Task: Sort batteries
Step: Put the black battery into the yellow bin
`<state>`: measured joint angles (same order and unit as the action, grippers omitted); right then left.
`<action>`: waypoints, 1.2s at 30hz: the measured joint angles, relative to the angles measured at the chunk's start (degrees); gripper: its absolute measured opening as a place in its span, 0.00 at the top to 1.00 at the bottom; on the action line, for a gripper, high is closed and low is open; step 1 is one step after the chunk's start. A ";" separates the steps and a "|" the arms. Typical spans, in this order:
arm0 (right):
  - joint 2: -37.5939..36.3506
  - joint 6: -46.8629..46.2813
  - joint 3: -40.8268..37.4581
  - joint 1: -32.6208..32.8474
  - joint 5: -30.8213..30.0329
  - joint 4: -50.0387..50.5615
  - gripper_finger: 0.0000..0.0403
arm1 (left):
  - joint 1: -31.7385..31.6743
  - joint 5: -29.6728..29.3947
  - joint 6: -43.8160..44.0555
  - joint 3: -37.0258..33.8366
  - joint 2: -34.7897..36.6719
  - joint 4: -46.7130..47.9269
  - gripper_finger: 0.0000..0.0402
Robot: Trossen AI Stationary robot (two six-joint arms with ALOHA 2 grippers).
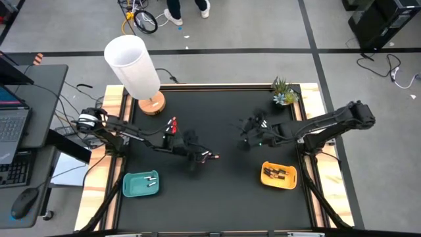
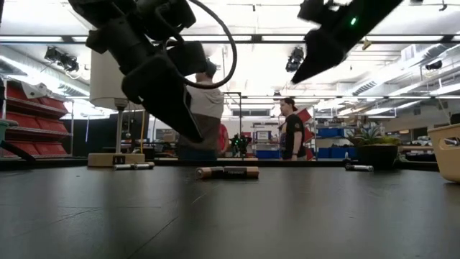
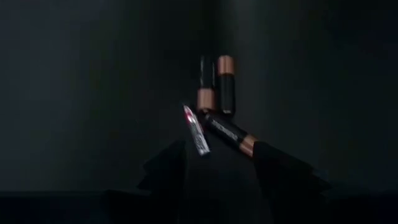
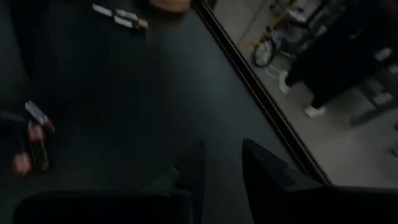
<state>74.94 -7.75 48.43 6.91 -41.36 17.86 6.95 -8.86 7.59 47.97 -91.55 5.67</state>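
Broadly, a black table (image 1: 217,197) fills the scene, with a white lamp (image 1: 135,66) on a wooden base at its far left and a small potted plant (image 1: 284,92) at the far right corner. Near the front edge sit a teal tray (image 1: 131,187) on the left, holding pale batteries (image 1: 151,179), and a yellow tray (image 1: 289,181) on the right, holding dark ones. The left gripper (image 1: 197,157) hangs low over the table's middle, fingers (image 3: 168,171) spread apart and holding nothing, just above a small cluster of batteries (image 3: 217,106): one silvery with a pink end, the others dark with copper ends. The right gripper (image 4: 217,168) hovers right of centre, raised above the table, fingers only narrowly apart with nothing between them. Beyond the table, people (image 2: 291,129) stand in the room.
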 joint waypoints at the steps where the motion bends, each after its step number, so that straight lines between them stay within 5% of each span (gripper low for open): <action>1: -0.03 1.68 -2.11 -1.09 1.04 -4.87 0.78 | 0.27 0.02 0.88 0.00 0.00 0.33 0.50; 9: -0.04 8.65 -19.46 -8.40 1.96 -46.13 0.83 | 1.56 0.06 10.62 0.02 0.00 0.28 0.50; 15: 1.12 11.45 -29.11 -8.00 2.61 -70.06 0.85 | 2.39 -0.58 15.05 0.02 -0.11 -0.13 0.50; 20: 1.31 12.58 -30.83 -6.12 6.97 -71.91 0.86 | 2.46 -1.78 16.01 0.02 -0.22 -0.25 0.50; 31: 1.29 13.35 -30.83 -4.93 6.70 -72.50 0.86 | 3.84 -1.89 22.88 0.27 -5.82 -5.90 0.50; 36: 1.29 13.32 -30.83 -4.83 6.69 -72.64 0.86 | 4.90 -7.34 24.28 1.57 -8.38 -6.16 0.50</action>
<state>76.23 5.57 17.61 2.08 -34.68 -54.78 11.85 -16.19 31.87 49.54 -99.93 -0.49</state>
